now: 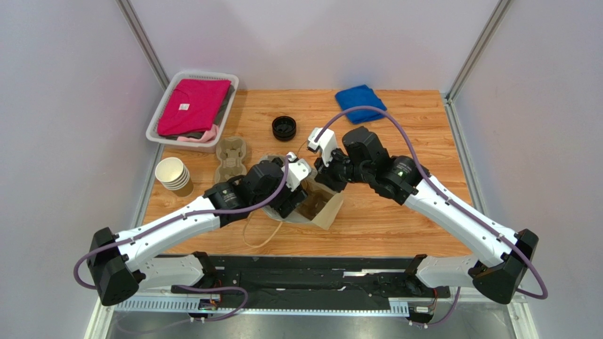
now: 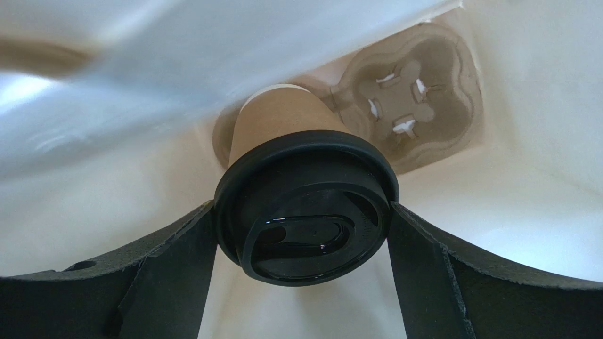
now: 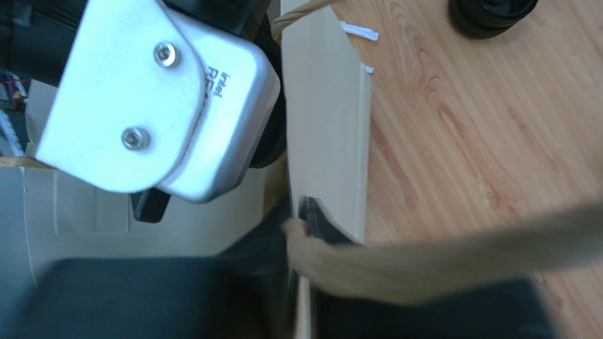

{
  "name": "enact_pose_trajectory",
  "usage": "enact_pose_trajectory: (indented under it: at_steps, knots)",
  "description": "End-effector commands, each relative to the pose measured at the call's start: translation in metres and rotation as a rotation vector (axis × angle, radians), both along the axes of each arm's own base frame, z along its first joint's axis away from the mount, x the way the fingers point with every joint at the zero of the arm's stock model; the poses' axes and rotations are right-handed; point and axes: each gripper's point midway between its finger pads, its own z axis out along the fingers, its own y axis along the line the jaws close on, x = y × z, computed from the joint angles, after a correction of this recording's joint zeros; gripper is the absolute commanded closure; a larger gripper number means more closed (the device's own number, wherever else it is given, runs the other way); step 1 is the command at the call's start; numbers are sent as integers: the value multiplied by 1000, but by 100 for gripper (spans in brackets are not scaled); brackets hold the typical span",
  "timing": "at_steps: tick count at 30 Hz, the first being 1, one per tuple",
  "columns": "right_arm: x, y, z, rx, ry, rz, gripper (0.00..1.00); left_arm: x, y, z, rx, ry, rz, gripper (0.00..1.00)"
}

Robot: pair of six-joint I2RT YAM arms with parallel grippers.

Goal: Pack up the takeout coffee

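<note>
Takeout coffee (image 2: 304,205) sits deep inside a white paper bag (image 2: 509,212), the left end effector (image 2: 301,222) clamped on its black lid, base by a cardboard cup carrier (image 2: 425,92). The right end effector (image 3: 301,229) pinches the bag's wall on the tabletop (image 3: 467,148).

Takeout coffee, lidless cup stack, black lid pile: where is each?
takeout coffee (image 2: 304,219): left wrist view, top of its black lid.
lidless cup stack (image 1: 170,171): top external view, top cup's white inside.
black lid pile (image 1: 284,128): top external view, top lid.
</note>
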Motion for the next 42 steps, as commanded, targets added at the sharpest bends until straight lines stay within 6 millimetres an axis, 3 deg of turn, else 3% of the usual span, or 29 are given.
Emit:
enact_pose_trajectory:
  at_steps: [1, 6, 9, 16, 17, 25, 31, 35, 42]
  knots:
    - [6, 1, 25, 57, -88, -8, 100, 3, 8, 17, -53, -31, 44, 84]
    - [7, -8, 46, 111, -155, -54, 100, 8, 10, 33, -70, -127, 9, 84]
    - [4, -11, 51, 120, -167, -65, 100, 4, 6, 25, -58, -133, -45, 86]
    - [-6, -16, 49, 102, -241, -36, 100, -4, -3, 5, 0, -122, -141, 91]
    - [-10, -15, 41, 86, -243, -24, 100, -6, -4, 3, 8, -129, -158, 91]
    - [-15, -15, 36, 65, -298, 38, 100, -14, -13, 4, 84, -199, -282, 92]
    - [-19, -16, 40, 36, -344, 107, 100, -20, -6, 27, 224, -303, -481, 92]
    - [-30, -16, 42, 36, -374, 188, 100, -28, -8, 58, 246, -342, -589, 90]
    - [-41, -18, 45, 22, -418, 292, 100, -36, -7, 73, 311, -322, -698, 90]
